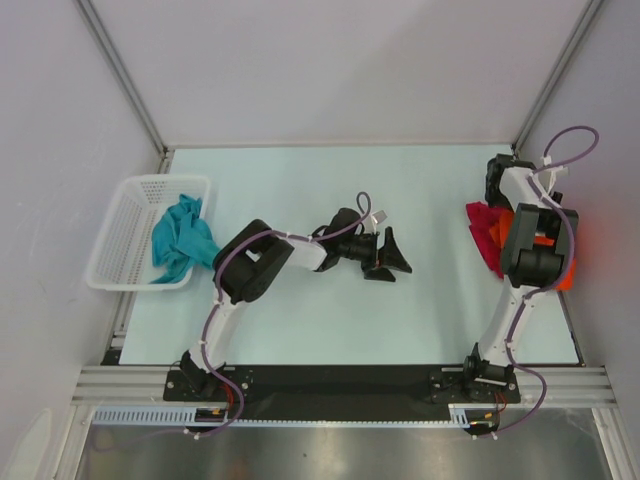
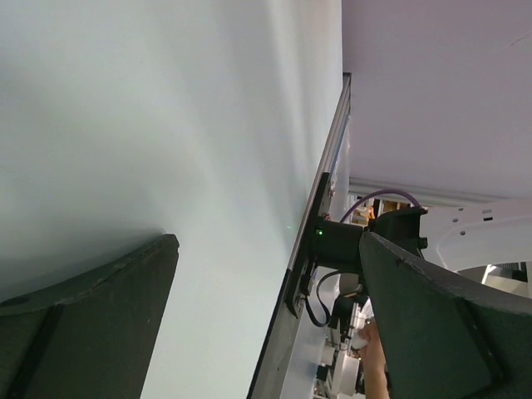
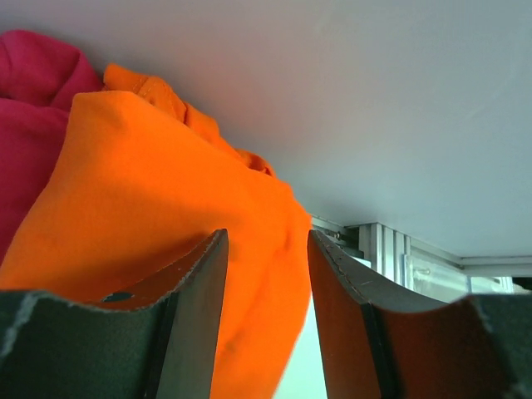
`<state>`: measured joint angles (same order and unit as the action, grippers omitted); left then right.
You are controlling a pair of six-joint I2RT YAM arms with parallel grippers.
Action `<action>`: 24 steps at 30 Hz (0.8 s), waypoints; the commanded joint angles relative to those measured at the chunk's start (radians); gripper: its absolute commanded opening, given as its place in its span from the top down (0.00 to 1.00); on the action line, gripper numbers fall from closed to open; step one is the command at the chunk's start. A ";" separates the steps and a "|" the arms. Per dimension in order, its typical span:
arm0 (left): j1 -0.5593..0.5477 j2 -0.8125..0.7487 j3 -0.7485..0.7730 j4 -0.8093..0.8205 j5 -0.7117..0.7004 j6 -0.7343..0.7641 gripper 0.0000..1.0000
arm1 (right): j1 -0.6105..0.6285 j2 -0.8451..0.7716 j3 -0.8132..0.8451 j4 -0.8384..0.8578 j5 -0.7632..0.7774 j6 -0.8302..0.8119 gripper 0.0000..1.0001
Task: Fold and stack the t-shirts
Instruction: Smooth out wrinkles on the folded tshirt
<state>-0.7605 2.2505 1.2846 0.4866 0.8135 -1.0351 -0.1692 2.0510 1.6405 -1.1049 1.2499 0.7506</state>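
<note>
The teal t-shirt point(image 1: 181, 240) lies crumpled in the white mesh basket point(image 1: 118, 232) and hangs over its near right corner. The crimson red t-shirt point(image 1: 484, 232) and the bright orange t-shirt point(image 1: 507, 234) lie bunched together at the table's right edge, partly under my right arm. In the right wrist view the orange t-shirt point(image 3: 141, 191) fills the left, with the red one point(image 3: 29, 91) behind it. My right gripper point(image 3: 266, 278) is open, and a fold of orange cloth sits between its jaws. My left gripper point(image 1: 393, 255) is open and empty over the middle of the table; it also shows in the left wrist view point(image 2: 266, 287).
The pale table point(image 1: 400, 320) is enclosed by grey walls at the back and both sides. An aluminium rail point(image 1: 330, 382) runs along the near edge, carrying both arm bases. A corner post point(image 3: 386, 249) stands just behind the orange shirt.
</note>
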 commanded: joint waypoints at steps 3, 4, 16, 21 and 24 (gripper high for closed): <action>0.033 -0.019 -0.001 -0.101 -0.030 0.098 0.00 | -0.053 0.115 0.028 0.151 -0.024 -0.083 0.52; 0.038 -0.020 -0.002 -0.115 -0.033 0.107 0.00 | -0.058 0.129 0.036 0.163 -0.033 -0.100 0.52; 0.056 -0.066 -0.039 -0.233 -0.066 0.193 0.00 | -0.082 0.256 0.154 0.258 -0.060 -0.184 0.52; 0.056 -0.088 -0.044 -0.238 -0.076 0.188 0.00 | -0.053 0.196 0.154 0.202 -0.043 -0.139 0.52; 0.056 -0.109 -0.053 -0.238 -0.080 0.185 0.00 | -0.004 0.095 0.144 0.156 -0.007 -0.119 0.52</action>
<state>-0.7155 2.1853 1.2694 0.3225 0.7971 -0.9062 -0.2344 2.2719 1.7676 -0.9451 1.2304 0.5640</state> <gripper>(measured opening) 0.994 0.478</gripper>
